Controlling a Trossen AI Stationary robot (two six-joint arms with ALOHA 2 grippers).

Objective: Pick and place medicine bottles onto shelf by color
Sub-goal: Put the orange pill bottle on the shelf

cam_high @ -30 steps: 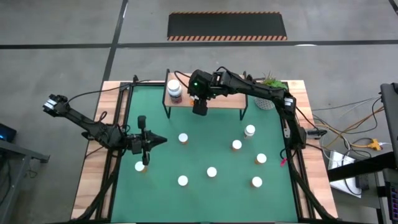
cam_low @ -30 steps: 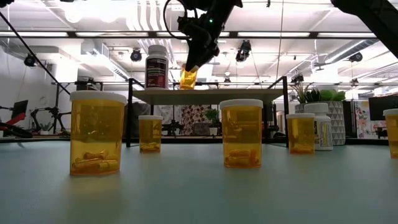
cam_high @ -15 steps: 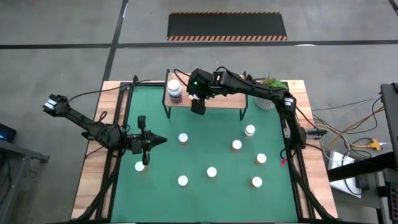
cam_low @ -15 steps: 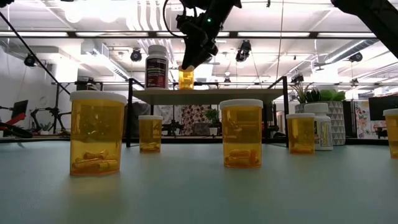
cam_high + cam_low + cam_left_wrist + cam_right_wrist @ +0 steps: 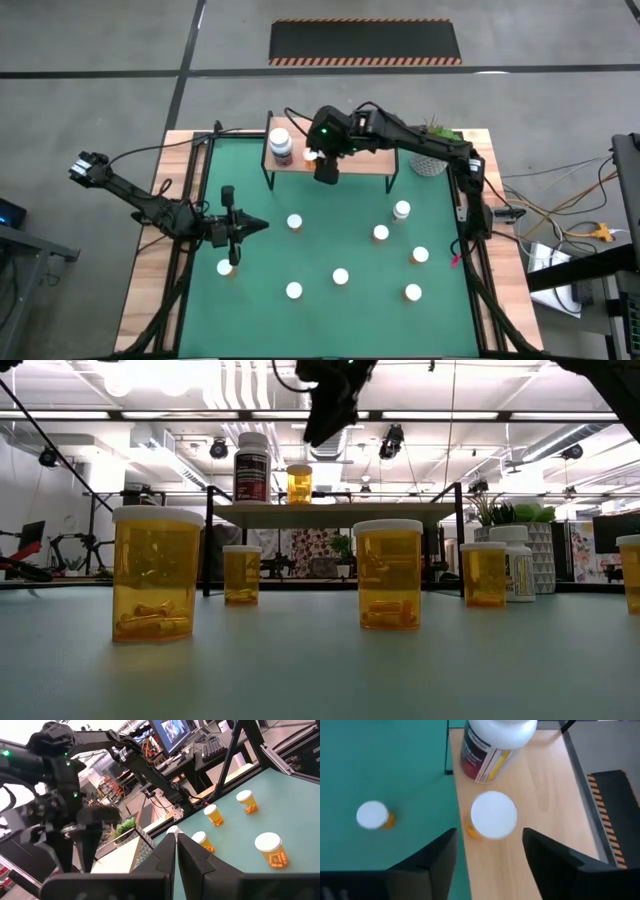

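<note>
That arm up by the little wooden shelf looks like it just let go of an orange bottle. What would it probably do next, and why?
Probably pull back from the shelf and swing toward another bottle on the green mat. The right gripper is open above the orange bottle, which stands upright on the shelf beside the larger dark bottle, clear of both fingers. Several orange bottles wait on the mat, such as the nearest one.
</note>
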